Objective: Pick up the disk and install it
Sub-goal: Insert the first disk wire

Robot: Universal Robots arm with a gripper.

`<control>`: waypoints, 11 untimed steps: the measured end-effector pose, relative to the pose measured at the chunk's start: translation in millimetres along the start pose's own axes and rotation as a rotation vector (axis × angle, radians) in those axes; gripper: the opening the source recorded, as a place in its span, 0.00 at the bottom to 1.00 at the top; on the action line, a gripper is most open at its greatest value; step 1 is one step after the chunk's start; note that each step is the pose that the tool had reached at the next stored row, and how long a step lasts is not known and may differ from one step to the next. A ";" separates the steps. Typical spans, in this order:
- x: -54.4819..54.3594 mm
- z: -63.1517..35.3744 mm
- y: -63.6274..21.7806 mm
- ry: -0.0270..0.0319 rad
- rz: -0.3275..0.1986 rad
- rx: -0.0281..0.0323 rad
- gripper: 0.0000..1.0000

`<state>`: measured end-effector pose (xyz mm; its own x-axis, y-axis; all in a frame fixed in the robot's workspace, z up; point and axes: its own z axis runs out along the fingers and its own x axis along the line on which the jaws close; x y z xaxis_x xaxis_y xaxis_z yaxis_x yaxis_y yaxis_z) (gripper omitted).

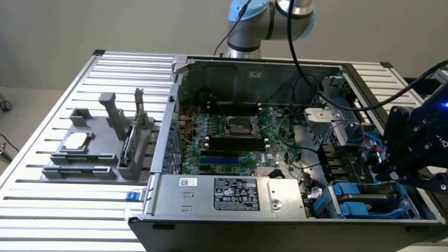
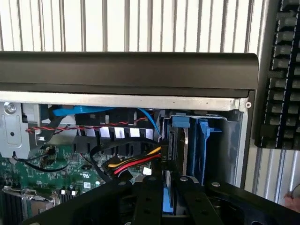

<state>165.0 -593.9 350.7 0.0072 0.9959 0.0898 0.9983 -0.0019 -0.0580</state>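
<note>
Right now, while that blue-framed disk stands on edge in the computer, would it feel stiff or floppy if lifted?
The disk looks stiff: a blue-framed metal slab. Probably heavy for its size. Standing on its narrow edge, it could tip if let go.

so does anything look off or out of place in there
nothing looks broken or spilled. one thing stands out: the red, yellow and black cable bundle runs right up to the disk, which the claw holds on edge in the corner drive bay, so it crowds that slot
</note>
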 end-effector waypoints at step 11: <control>1.4 4.9 2.7 -0.0156 0.083 0.0480 0.17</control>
<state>167.5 -592.1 345.8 0.0884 0.9938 0.0672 0.9904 -0.0806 -0.1122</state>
